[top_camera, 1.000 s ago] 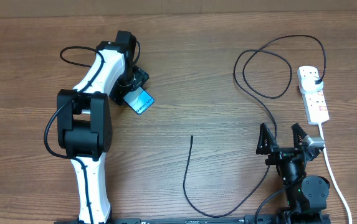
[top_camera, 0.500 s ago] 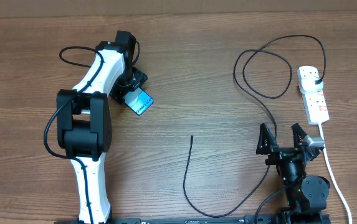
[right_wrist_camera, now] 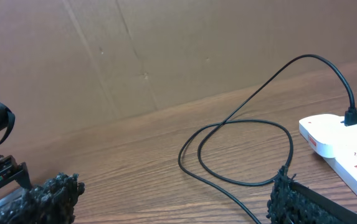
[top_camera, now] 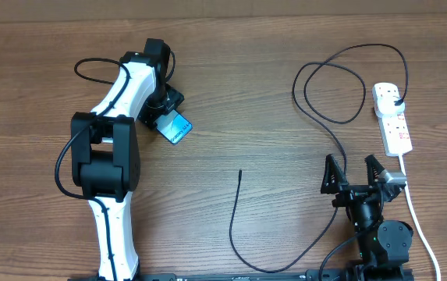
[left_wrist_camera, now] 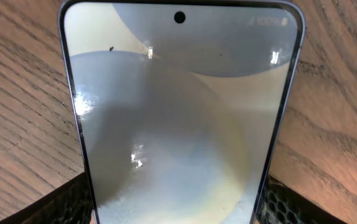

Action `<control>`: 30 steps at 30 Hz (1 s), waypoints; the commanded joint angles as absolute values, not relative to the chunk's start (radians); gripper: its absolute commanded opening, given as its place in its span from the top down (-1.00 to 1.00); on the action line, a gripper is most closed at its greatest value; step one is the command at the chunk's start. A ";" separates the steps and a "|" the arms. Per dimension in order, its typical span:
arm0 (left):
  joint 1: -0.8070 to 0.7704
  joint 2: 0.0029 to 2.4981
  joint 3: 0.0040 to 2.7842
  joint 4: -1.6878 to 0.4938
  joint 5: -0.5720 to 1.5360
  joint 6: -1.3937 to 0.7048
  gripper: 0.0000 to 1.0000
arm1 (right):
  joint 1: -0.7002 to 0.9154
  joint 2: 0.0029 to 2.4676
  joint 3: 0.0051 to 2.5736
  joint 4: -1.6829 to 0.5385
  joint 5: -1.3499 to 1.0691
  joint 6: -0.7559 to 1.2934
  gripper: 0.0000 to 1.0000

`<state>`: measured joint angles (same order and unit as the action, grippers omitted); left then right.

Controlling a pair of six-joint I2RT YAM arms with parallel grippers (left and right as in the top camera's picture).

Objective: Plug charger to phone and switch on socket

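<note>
Left gripper (top_camera: 168, 115): at the far left of the bench (top_camera: 246, 78), down over the phone with a jaw on either side of it. From the wrist camera the finger pads (left_wrist_camera: 72, 200) sit right at the phone's long edges. I cannot tell whether they are actually pinching it.
Phone (top_camera: 177, 127): lies flat on the wood at a slant, its bright cyan screen facing up. One end is under the left gripper and the other pokes out toward the middle of the bench.
Right gripper (top_camera: 353, 173): at the near right, jaws spread wide with nothing between them.
Charger (top_camera: 234, 218): its small tip lies loose on the wood near the middle, well apart from the phone. The thin black cable runs toward the near edge, curves up past the right gripper and makes a big loop. It ends in the black plug seated in the white adapter on the socket's far end.
Socket (top_camera: 395, 125): white strip at the far right, lying lengthwise just beyond the right gripper. There are red marks on its near half.
White cord (top_camera: 418, 218): thick, and it runs from the socket's near end along the right side of the right arm.
</note>
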<state>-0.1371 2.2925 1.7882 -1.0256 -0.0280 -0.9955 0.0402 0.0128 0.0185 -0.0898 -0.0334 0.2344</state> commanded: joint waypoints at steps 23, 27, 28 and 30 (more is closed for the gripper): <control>-0.139 2.335 1.747 -1.012 -0.011 -1.002 0.91 | 0.046 0.003 0.008 -0.084 -0.020 0.228 -1.00; -0.139 2.334 1.747 -1.013 -0.010 -0.991 0.92 | 0.046 0.003 0.008 -0.084 -0.020 0.228 -1.00; -0.139 2.334 1.747 -1.014 -0.010 -0.991 0.92 | 0.046 0.003 0.008 -0.084 -0.020 0.228 -1.00; -0.139 2.334 1.748 -1.013 -0.006 -0.991 0.91 | 0.046 0.003 0.008 -0.084 -0.020 0.228 -1.00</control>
<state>-0.1371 2.2913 1.7882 -1.0252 -0.0280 -0.9955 0.0399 0.0128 0.0185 -0.0902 -0.0330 0.2344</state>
